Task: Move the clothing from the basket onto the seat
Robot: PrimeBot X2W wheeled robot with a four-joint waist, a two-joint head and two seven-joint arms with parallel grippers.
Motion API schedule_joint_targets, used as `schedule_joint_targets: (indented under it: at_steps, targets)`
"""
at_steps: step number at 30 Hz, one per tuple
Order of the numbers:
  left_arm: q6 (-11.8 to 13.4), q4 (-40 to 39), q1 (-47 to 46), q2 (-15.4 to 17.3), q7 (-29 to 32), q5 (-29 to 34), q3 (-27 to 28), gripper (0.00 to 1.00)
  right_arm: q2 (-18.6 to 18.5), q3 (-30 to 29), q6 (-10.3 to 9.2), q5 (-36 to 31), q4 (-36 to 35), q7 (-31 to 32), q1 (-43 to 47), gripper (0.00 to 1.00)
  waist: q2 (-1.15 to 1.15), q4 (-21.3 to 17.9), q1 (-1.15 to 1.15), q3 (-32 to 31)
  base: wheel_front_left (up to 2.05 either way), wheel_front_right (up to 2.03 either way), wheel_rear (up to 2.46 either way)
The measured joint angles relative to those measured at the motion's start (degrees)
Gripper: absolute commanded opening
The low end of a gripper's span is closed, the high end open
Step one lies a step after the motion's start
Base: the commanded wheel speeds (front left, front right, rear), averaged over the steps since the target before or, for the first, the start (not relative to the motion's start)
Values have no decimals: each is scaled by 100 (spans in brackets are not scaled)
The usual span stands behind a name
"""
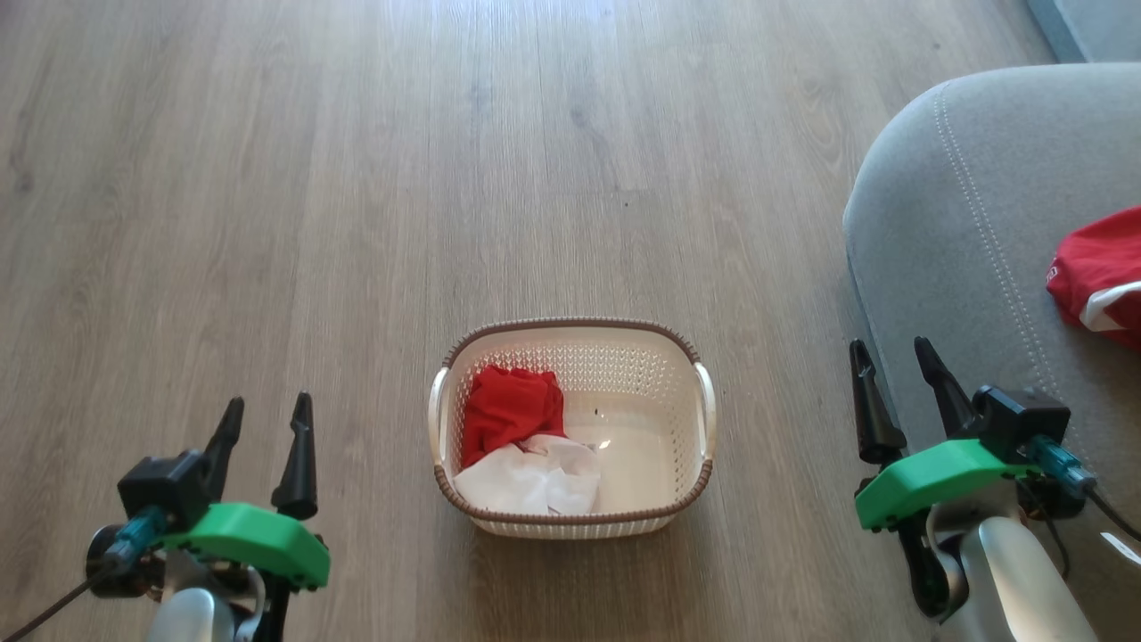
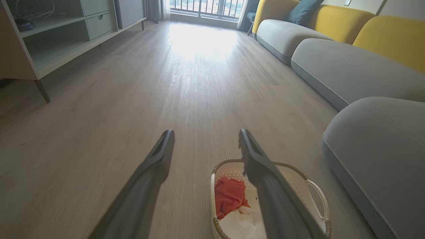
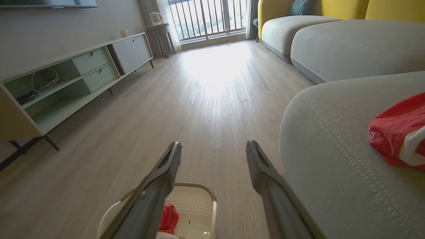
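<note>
Left gripper (image 1: 269, 401) and right gripper (image 1: 889, 343) are noted nearest the head camera, at 7 and 4 o'clock of the head view. On each, the two dark fingers are held wide apart with nothing between them.

Basket (image 1: 570, 323) is found on the floor (image 1: 357, 178) between the two arms, at 6 o'clock of the view. Its long axis is laid 9-to-3, with a handle at each end. Clothing (image 1: 526, 446) is bunched into the basket's 8 o'clock quarter. The red garment (image 1: 510, 410) is set farther back and the white garment (image 1: 530, 481) against the near rim, the two touching. The basket's 3 o'clock half is left bare.

Key relation: from the left gripper the heap is taken at about 3 o'clock, near. From the right gripper it is taken at about 8 o'clock, farther off, with the bare half and the right wall between. The left arm is therefore judged the nearer for the pick.

Seat (image 1: 963, 223) is recorded at 3 o'clock of the basket, well apart from it, and just beside the right gripper. A red piece with a white band (image 1: 1101, 267) is seen lying on it at the view's 3 o'clock edge, so the transfer is judged partly done. A load picked by the left arm would have to be carried across the basket toward 3 o'clock. The right arm is judged better placed for the drop.
</note>
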Motion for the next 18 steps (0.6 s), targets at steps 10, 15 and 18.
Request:
schedule_joint_targets:
  at_steps: [10,15,18]
  targets:
    - [0,167,-12,81,1,-70,-436,100,3,189,-1,74,-328,0,-81,100,0,-96,0,448,0,0,0]
    - [0,307,-210,209,1,-220,-750,100,4,339,-1,99,-568,0,-447,100,0,-194,0,889,0,0,0]
    - [0,371,-439,291,1,-296,-935,100,3,444,-1,147,-717,0,-755,100,0,-266,0,1209,0,0,0]
